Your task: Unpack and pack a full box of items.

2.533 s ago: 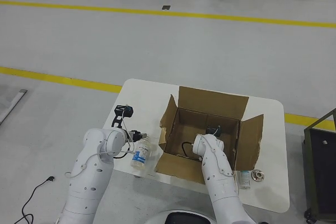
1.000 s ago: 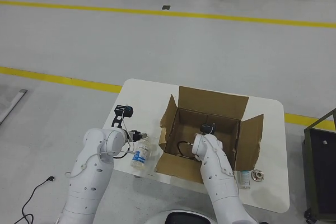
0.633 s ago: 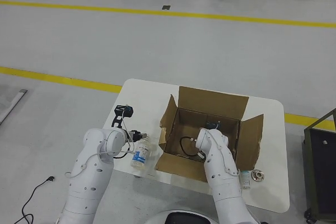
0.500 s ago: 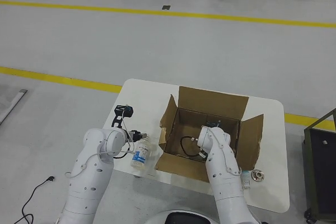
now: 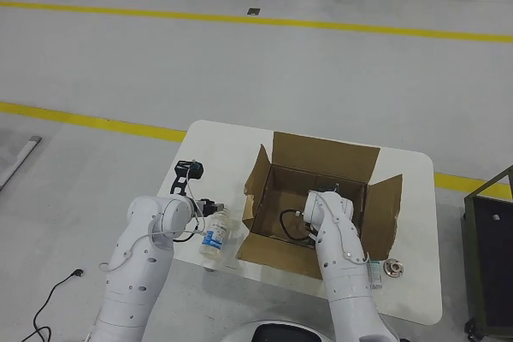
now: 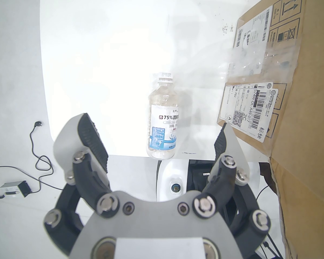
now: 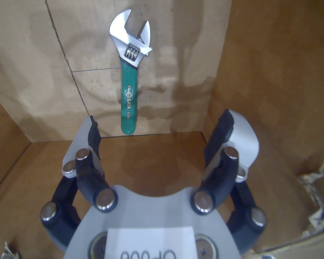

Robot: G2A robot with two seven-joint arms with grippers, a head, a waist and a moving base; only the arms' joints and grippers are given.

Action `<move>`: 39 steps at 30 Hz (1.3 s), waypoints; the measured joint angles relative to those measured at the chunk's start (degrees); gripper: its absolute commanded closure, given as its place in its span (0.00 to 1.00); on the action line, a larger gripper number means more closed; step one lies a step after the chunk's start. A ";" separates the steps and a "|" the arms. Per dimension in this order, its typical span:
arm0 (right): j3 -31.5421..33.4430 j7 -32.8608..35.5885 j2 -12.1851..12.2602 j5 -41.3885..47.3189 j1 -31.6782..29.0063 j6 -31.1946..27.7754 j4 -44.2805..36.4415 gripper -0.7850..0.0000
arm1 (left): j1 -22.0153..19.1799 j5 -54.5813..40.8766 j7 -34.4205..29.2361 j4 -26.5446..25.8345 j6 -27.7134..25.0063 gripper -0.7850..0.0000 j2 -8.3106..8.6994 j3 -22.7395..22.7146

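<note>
An open cardboard box (image 5: 282, 252) stands mid-table. My right gripper (image 7: 159, 122) is down inside it, open and holding nothing. Beyond its fingertips a green-handled adjustable wrench (image 7: 131, 74) lies flat on the box floor. In the top view the right arm (image 5: 333, 235) hides much of the box's inside. My left gripper (image 6: 155, 130) is open, low beside a clear bottle (image 6: 163, 117) with a blue-and-white label. That bottle (image 5: 214, 235) lies on the table left of the box, cap away from the robot, with its base at the near edge.
A small bottle (image 5: 373, 274) and a round metal part (image 5: 394, 268) lie on the table right of the box. The box's labelled side wall (image 6: 286, 82) stands close beside the left gripper. A dark cart (image 5: 500, 248) stands off the table at far right.
My right arm has shifted a little to the right inside the box. The left arm and the bottle have stayed put.
</note>
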 measured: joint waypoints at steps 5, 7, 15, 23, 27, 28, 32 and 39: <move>-0.39 -3.10 -0.03 1.52 -1.44 -0.72 -1.16 0.00 | 0.00 0.00 0.00 0.00 0.00 0.00 0.00 0.00; -0.33 -3.39 -0.03 2.41 -1.45 -0.77 -1.27 0.00 | 0.00 0.00 0.00 0.00 0.00 0.00 0.00 0.00; 0.81 -2.23 0.45 3.82 0.58 -1.80 1.24 0.55 | 0.00 0.00 0.00 0.00 0.00 0.00 0.00 0.00; 2.63 -3.47 1.24 4.88 4.00 -1.88 7.80 0.52 | 0.00 0.00 0.00 0.00 0.00 0.00 0.00 0.00; 3.16 -4.11 1.53 6.04 5.10 -2.22 9.94 0.51 | 0.00 0.00 0.00 0.00 0.00 0.00 0.00 0.00; 3.20 -4.26 1.59 6.21 5.28 -2.33 10.34 0.51 | 0.00 0.00 0.00 0.00 0.00 0.00 0.00 0.00; 3.32 -4.79 1.79 7.17 5.81 -2.70 11.70 0.52 | 0.00 0.00 0.00 0.00 0.00 0.00 0.00 0.00; 3.37 -5.90 2.10 8.97 5.84 -3.06 12.63 0.55 | 0.00 0.00 0.00 0.00 0.00 0.00 0.00 0.00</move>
